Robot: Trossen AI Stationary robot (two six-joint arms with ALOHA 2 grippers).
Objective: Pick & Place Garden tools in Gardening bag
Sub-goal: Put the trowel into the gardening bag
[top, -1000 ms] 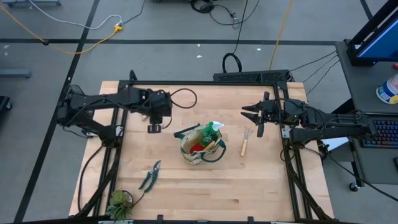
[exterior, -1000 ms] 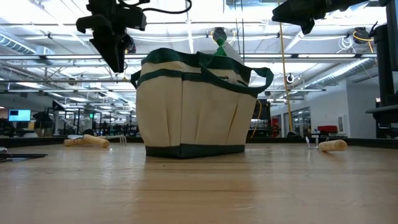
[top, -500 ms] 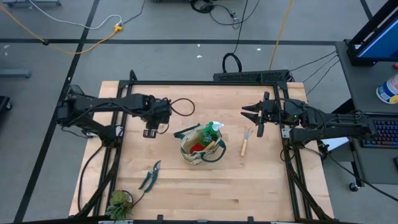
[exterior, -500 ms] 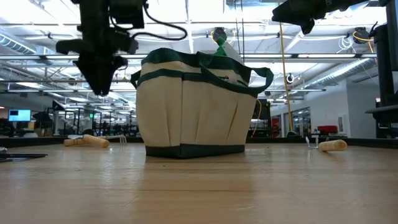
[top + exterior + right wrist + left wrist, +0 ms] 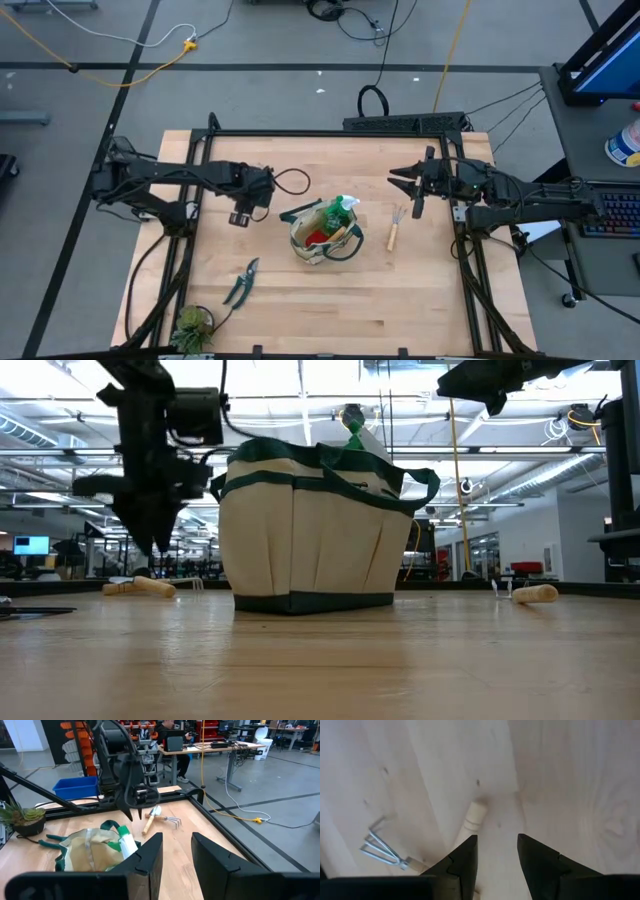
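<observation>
The beige gardening bag (image 5: 322,238) with green trim stands mid-table; a green spray bottle (image 5: 345,207), a red glove (image 5: 318,236) and a wooden handle stick out of it. My left gripper (image 5: 240,217) is open and points down just above a wooden tool handle (image 5: 473,817) lying on the table beside a small metal rake (image 5: 381,848). It also shows in the low view (image 5: 152,548), above those tools (image 5: 140,586). My right gripper (image 5: 396,180) is open and empty, held high at the far right. Another wooden-handled rake (image 5: 395,228) lies right of the bag. Pruning shears (image 5: 240,283) lie near the front left.
A small leafy plant (image 5: 190,325) in a pot sits at the table's front left corner. A black frame (image 5: 330,133) runs round the table. Bare wood lies in front of the bag and at the front right.
My left gripper has come down and a little toward the table's left and near edges, from level with the bag's rim to just above the tools lying left of the bag. It stays open. The right arm has kept still.
</observation>
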